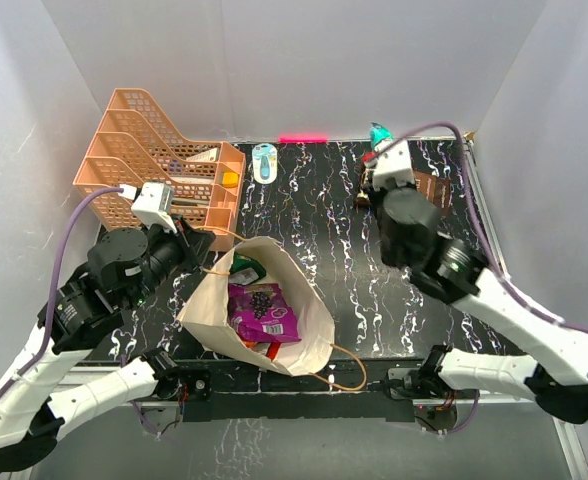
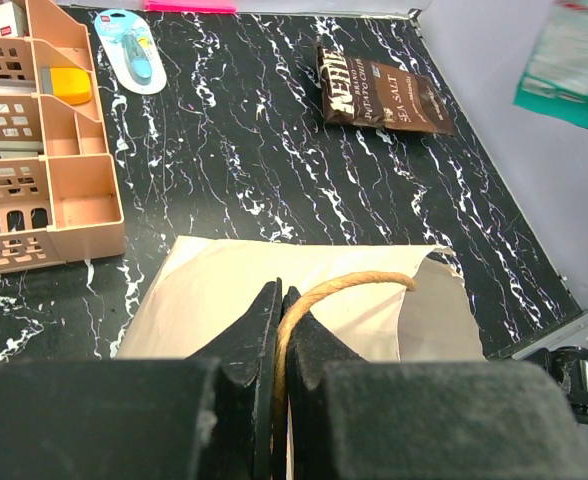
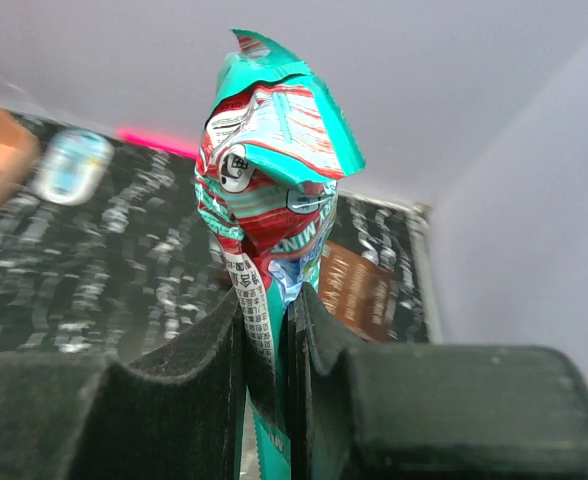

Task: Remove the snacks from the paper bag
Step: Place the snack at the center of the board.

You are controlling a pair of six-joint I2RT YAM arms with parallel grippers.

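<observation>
**Left Arm Pinched the Bag's Handle, Right Arm Held a Packet Aloft**

At the far left stood a peach tray rack. Just beside it, the left gripper was closed tight on the brown cord handle of the paper bag. The bag lay open-mouthed on the black marbled table, with a purple pouch showing inside. A small blue-and-white object lay by the back wall. Further right, the right gripper was nearly closed, clamping a crumpled green-and-red packet above the table. A dark brown chip bag lay flat near the far right corner.
</observation>
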